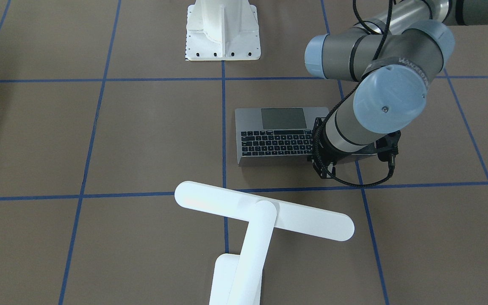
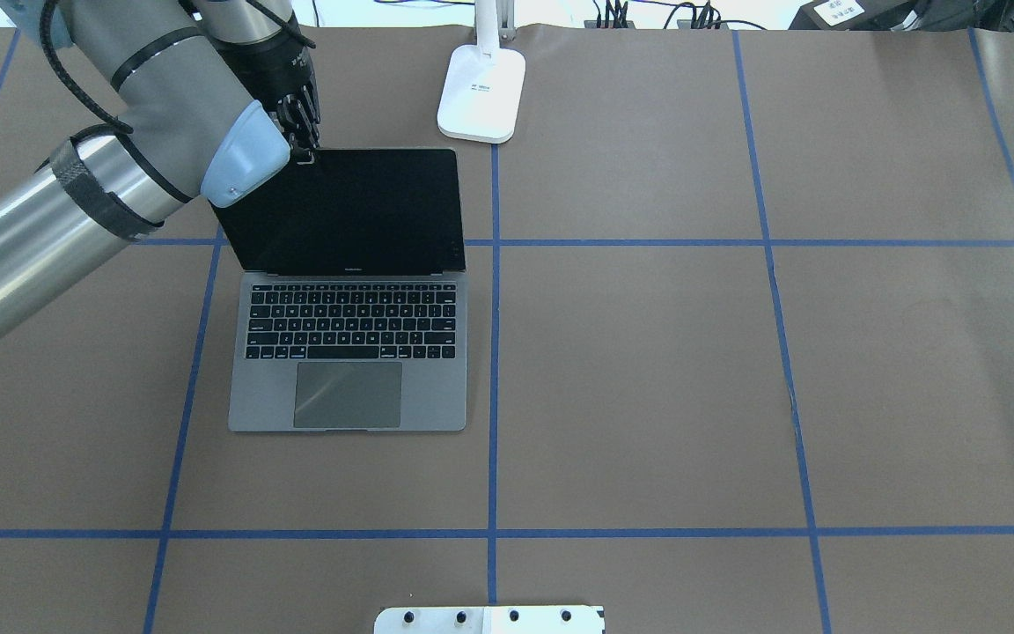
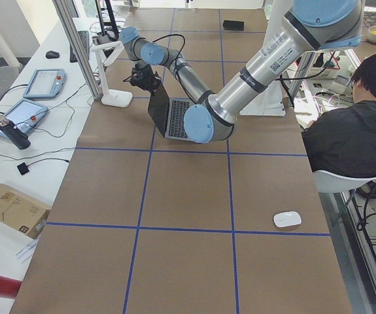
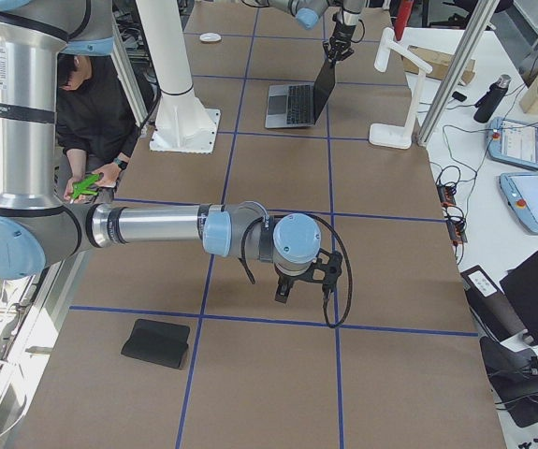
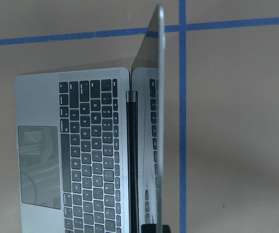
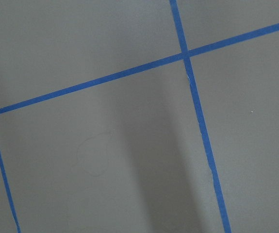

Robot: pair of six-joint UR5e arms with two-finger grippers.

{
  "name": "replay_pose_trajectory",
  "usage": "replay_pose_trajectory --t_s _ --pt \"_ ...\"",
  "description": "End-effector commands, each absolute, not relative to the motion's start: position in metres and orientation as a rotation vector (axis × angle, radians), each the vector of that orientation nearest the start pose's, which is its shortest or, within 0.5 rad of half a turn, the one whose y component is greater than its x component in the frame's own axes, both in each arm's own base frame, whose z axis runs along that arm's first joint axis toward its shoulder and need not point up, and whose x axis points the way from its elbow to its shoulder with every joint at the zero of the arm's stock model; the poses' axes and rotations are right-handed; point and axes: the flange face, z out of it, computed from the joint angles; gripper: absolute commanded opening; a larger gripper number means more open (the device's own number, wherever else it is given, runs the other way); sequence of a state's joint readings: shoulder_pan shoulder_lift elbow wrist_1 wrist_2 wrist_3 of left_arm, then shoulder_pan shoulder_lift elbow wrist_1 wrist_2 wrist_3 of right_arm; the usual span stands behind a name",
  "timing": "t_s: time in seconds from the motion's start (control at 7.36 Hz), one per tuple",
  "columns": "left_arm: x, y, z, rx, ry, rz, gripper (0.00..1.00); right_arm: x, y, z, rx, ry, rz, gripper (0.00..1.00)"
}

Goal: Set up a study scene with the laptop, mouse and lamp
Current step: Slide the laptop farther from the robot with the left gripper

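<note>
One slim grey metal laptop (image 2: 349, 387), lid open, on the worktop (image 2: 648, 352); left hand (image 2: 303, 150) clamps its lid corner. White T-shaped lamp (image 2: 482, 92) just beyond its lid, glossy oval mouse (image 3: 287, 219) well apart. Right hand (image 4: 283, 292): wide open and empty.

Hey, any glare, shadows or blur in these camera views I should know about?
Front-facing view: the lamp looks washed out, nearly featureless white. Left wrist view: on the laptop, the lid mirrors the keys, its near edge soft. Right wrist view: a broad soft shadow crosses the table.
</note>
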State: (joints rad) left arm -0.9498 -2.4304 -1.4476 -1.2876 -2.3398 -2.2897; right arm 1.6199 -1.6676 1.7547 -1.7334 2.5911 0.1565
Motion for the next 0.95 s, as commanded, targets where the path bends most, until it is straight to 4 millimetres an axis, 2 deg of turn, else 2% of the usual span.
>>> replay_pose_trajectory --t_s 0.0,0.27,0.82 --pt "0.371 -0.644 0.200 -0.756 0.592 -1.389 0.00 0.070 -0.442 0.612 -0.126 -1.018 0.227 1.00" --pt "0.376 -0.653 0.199 -0.754 0.593 -1.392 0.00 0.070 -0.444 0.612 -0.125 -1.017 0.226 1.00" --pt "0.377 -0.656 0.201 -0.739 0.602 -1.393 0.00 0.070 -0.444 0.612 -0.125 -1.017 0.226 1.00"
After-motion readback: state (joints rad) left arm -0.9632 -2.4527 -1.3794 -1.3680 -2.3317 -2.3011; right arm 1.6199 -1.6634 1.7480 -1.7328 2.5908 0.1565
